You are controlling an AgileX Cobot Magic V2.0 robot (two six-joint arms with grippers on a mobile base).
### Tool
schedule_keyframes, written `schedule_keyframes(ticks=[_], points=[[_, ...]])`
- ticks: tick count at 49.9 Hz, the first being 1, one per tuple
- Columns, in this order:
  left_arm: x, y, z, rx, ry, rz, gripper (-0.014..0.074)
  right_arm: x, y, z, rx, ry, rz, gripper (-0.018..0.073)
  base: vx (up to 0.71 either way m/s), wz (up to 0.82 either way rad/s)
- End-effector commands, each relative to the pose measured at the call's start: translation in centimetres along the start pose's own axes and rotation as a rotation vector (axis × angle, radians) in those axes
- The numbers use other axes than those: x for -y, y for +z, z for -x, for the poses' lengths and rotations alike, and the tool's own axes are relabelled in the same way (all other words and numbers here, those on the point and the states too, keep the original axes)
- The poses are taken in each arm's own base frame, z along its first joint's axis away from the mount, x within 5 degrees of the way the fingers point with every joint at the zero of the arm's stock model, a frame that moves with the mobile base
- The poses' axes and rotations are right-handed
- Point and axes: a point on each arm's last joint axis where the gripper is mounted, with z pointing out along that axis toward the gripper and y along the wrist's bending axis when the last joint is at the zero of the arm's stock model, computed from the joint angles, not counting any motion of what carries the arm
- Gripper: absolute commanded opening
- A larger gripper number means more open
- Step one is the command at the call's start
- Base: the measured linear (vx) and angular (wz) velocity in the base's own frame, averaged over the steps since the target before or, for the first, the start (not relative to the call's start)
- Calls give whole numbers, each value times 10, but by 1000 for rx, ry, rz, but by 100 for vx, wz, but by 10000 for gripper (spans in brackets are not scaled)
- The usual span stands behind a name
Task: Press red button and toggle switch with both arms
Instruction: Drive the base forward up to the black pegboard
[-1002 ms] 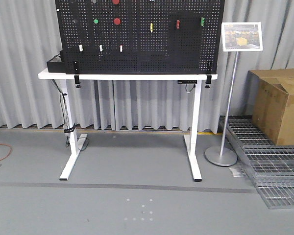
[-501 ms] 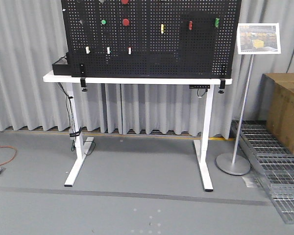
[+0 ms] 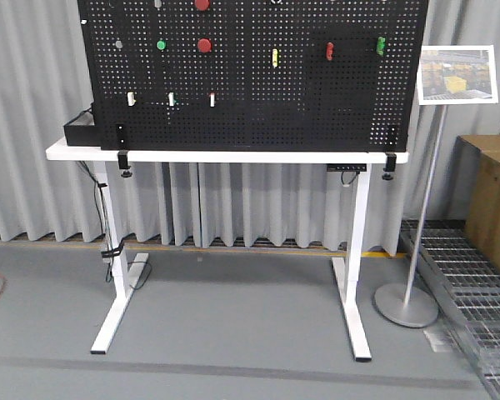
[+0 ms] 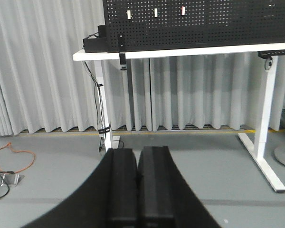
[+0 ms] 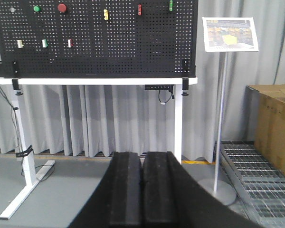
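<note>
1. White bench carries an upright black pegboard.
2. Black box sits on the bench at the pegboard's 9 o'clock.
3. Grey curtain hangs behind.
4. Sign stand is at the bench's 3 o'clock, with a cardboard box and floor grating near it.
5. Orange cable lies on the floor.

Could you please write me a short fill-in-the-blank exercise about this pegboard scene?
The black perforated pegboard stands on a table whose top is ___.
The round green button sits immediately ___ of the round red button.
The black left gripper and black right gripper both have their jaws ___.
In the front view, the brown cardboard box stands to the table's ___.
Missing words: white; left; shut; right.
</note>
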Motion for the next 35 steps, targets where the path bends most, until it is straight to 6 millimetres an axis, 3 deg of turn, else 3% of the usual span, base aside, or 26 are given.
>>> schedule_keyframes(ticks=[1, 35], points=[[0, 0, -3, 67, -21, -1, 1, 0, -1, 4, 86, -9, 2, 0, 45, 3], [0, 0, -3, 68, -21, -1, 1, 0, -1, 4, 86, -9, 2, 0, 45, -1]])
